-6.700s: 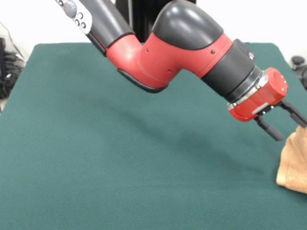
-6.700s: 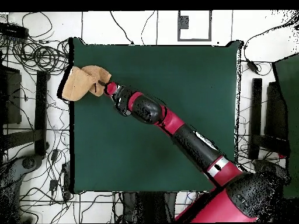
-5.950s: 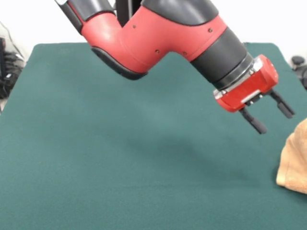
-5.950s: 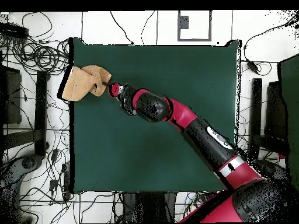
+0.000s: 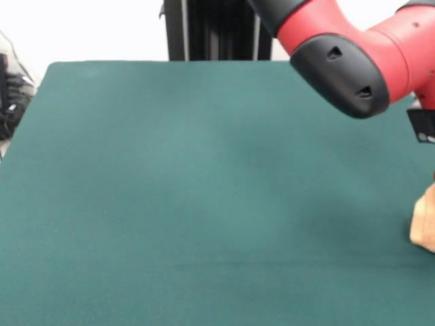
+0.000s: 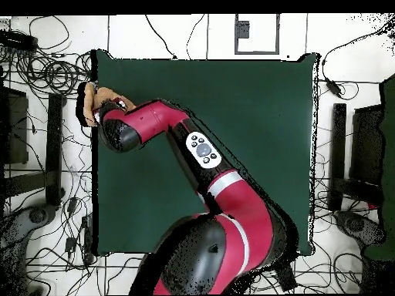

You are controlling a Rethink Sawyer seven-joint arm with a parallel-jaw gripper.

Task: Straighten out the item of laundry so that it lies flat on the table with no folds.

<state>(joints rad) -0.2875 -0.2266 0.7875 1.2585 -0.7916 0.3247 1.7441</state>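
Observation:
The tan-orange towel (image 5: pixel 424 224) shows only as a small bunched corner at the right edge of the front view, on the dark green table (image 5: pixel 204 190). In the overhead view the towel (image 6: pixel 106 98) lies crumpled at the table's (image 6: pixel 254 116) left edge, near the far-left corner, partly under the arm's end. The red and black arm (image 6: pixel 166 123) reaches across to it. Only a black part of my gripper (image 5: pixel 423 125) shows at the right edge of the front view, above the towel. Whether it is open or shut is hidden.
The arm's big red and black elbow (image 5: pixel 346 58) hangs over the table's far right in the front view. The black pedestal column (image 5: pixel 217 30) stands behind the table. Cables (image 6: pixel 46 73) and dark stands (image 6: pixel 339 154) lie on the floor around the table.

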